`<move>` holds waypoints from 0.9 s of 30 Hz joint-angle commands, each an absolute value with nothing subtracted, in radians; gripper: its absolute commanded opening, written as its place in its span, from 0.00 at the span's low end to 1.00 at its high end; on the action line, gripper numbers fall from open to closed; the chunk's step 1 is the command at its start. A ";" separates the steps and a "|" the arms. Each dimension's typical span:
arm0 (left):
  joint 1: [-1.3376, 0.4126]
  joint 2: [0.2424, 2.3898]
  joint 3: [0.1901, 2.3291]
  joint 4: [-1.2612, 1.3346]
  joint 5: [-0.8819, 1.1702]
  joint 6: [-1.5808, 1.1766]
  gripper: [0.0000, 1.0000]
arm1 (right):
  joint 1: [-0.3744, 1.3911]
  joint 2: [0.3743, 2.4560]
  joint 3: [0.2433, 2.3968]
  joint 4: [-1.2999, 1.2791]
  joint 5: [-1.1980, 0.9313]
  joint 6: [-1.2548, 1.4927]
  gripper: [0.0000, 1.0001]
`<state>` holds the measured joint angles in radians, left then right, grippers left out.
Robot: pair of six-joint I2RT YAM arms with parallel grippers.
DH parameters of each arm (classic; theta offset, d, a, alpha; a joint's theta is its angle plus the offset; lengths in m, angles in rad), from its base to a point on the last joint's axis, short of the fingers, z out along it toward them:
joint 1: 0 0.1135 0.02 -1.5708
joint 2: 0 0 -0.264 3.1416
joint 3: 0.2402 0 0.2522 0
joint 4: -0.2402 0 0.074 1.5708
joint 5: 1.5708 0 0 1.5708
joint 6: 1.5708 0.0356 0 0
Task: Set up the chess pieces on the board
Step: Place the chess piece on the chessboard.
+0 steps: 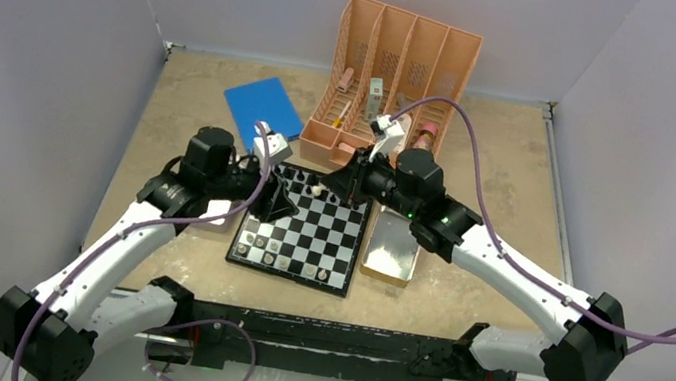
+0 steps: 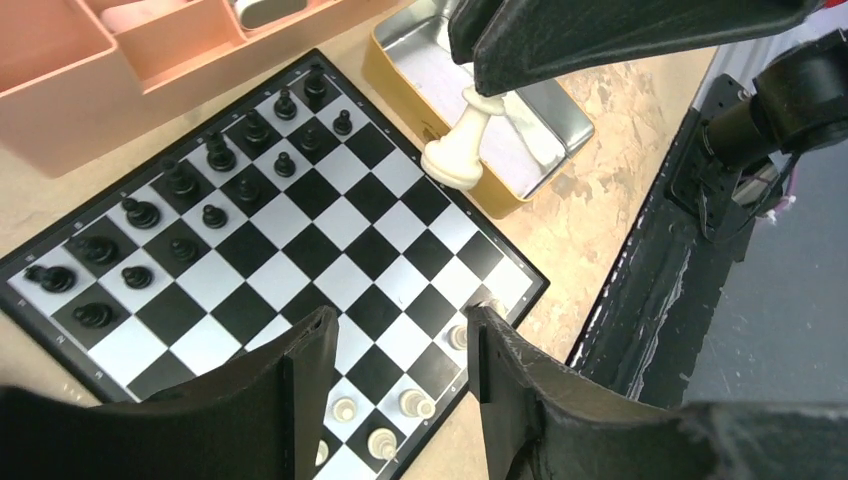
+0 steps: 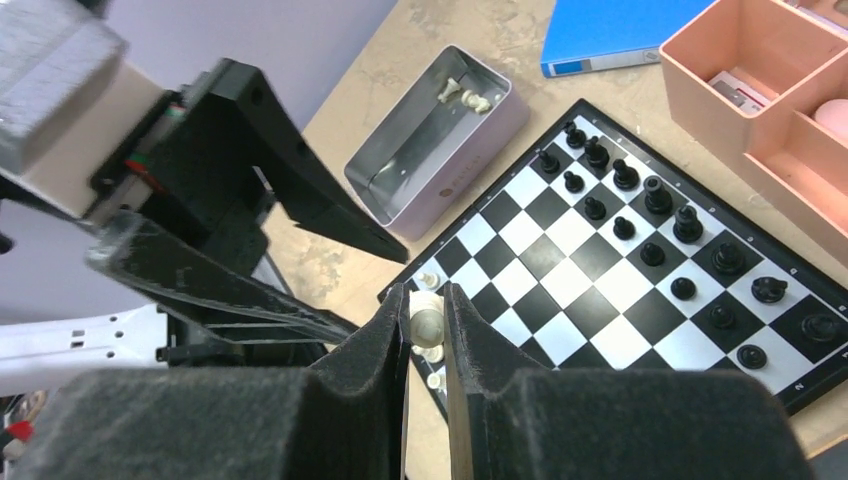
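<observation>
The board (image 1: 312, 237) lies mid-table. Black chess pieces (image 2: 180, 180) fill two rows along its far side, and a few pale chess pieces (image 2: 415, 403) stand at its near edge. My right gripper (image 3: 427, 300) is shut on a pale chess piece (image 3: 427, 322), hanging clear above the board's edge; the left wrist view shows that held piece (image 2: 460, 145) below the right fingertips (image 2: 520, 60). My left gripper (image 2: 400, 318) is open over the board's left side with nothing between its fingers. From above, the left gripper (image 1: 283, 205) and right gripper (image 1: 322, 186) hover close together.
A metal tray (image 3: 400, 150) holding pale pieces (image 3: 460, 92) sits beside the board. A gold tray (image 1: 393, 251) lies on the board's right. Behind are the peach organizer (image 1: 398, 68) and a blue book (image 1: 263, 109). The left gripper's fingers (image 3: 300, 190) are close to my right gripper.
</observation>
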<state>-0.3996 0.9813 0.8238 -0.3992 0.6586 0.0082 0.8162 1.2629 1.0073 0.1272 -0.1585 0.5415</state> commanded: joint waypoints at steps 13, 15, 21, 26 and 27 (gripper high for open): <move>-0.399 0.696 0.828 -0.422 0.178 -0.314 0.58 | 1.045 1.282 0.888 0.223 0.227 0.369 0.15; -0.399 0.693 0.834 -0.453 0.121 -0.343 0.58 | 1.092 1.297 0.877 0.237 0.276 0.347 0.16; -0.399 0.640 0.832 -0.494 -0.025 -0.383 0.59 | 1.205 1.375 0.875 0.254 0.387 0.317 0.16; -0.399 0.583 0.842 -0.556 -0.162 -0.384 0.60 | 1.283 1.449 0.881 0.231 0.482 0.346 0.16; -0.399 0.571 0.845 -0.567 -0.189 -0.392 0.60 | 1.301 1.460 0.881 0.228 0.500 0.352 0.16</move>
<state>-0.3996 0.6151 0.8219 -0.5323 -0.0364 -0.3580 1.2503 1.4364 0.8745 0.1997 0.3744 0.3466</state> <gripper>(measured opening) 0.594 0.167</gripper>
